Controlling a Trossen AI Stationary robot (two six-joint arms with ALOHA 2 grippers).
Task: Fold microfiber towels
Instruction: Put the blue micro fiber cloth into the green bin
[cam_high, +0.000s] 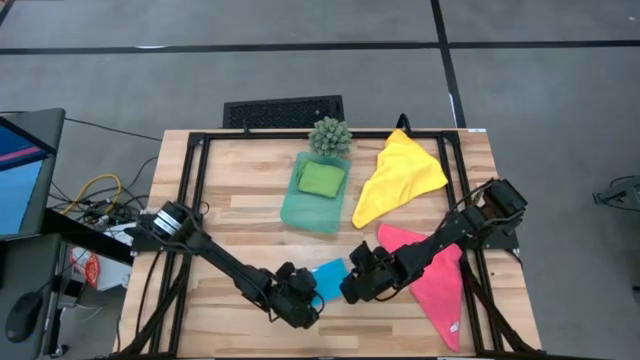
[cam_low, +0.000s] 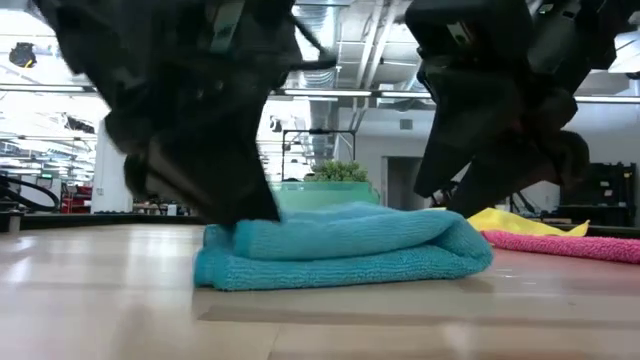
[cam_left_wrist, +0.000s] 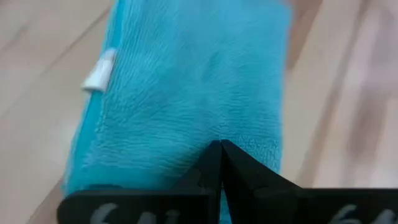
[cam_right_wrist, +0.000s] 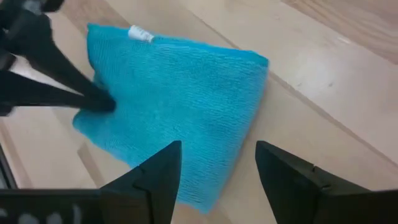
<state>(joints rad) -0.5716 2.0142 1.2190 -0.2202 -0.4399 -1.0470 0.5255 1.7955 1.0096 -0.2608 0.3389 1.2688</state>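
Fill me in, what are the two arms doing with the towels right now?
The left gripper is shut and pressing on one end of the folded blue towel near the table's front edge. The right gripper hangs open just above the towel's other side, holding nothing. The green towel lies in the teal tray; the yellow towel and pink towel lie unfolded.

Open industrial lab hall: exposed ceiling ducts (cam_low: 340, 40), strip lights, grey carpet floor (cam_high: 300, 70) (black seams).

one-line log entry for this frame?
stage: blue towel folded | left gripper: shut, pressing its edge | right gripper: open, above it | green towel: in tray
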